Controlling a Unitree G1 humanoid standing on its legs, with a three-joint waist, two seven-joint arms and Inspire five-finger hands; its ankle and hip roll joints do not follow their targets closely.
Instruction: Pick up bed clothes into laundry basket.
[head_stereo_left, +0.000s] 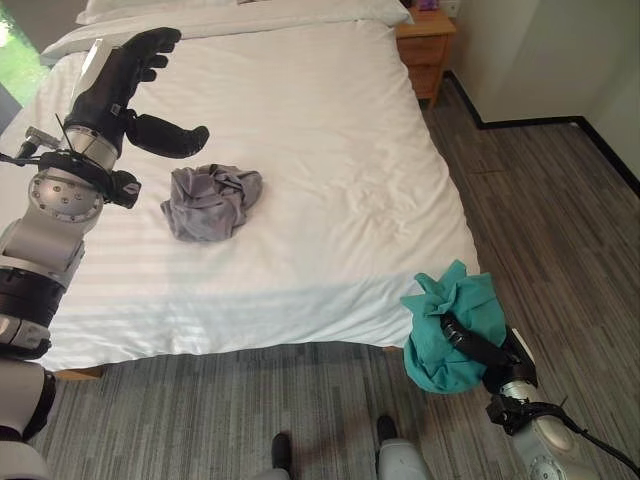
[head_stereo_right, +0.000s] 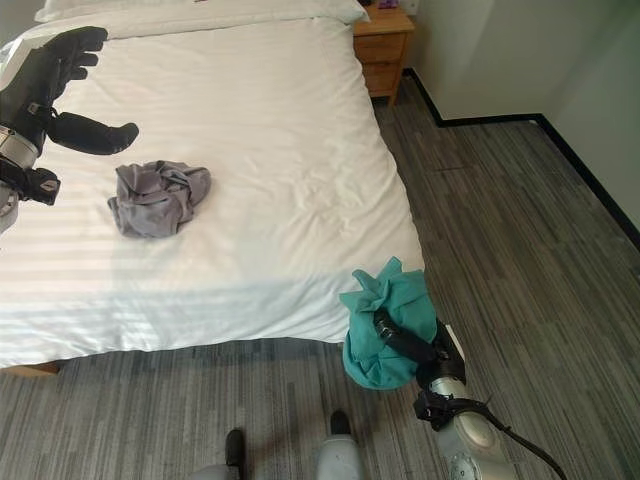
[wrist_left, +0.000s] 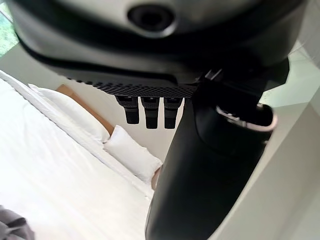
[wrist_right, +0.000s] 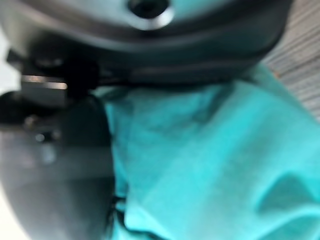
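My right hand (head_stereo_left: 478, 345) pinches the teal cloth (head_stereo_left: 450, 330) off the bed's (head_stereo_left: 330, 150) near right corner; a loose grip could drop it. My left hand (head_stereo_left: 135, 85) is spread above the grey garment (head_stereo_left: 210, 200).

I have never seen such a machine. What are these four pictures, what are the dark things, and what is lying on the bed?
This is a humanoid robot tidying clothes. Two pictures come from a stereo camera on its head, looking down at a white bed. The other two come from cameras on its wrists, very close to each hand.

The dark shapes are its hands. The left hand hangs open above the bed, holding nothing. The right hand is low, off the foot corner of the bed above the floor, with its fingers closed on a teal cloth; its wrist view shows this cloth up close.

A crumpled grey garment lies on the bed. A wooden nightstand stands beside the bed.
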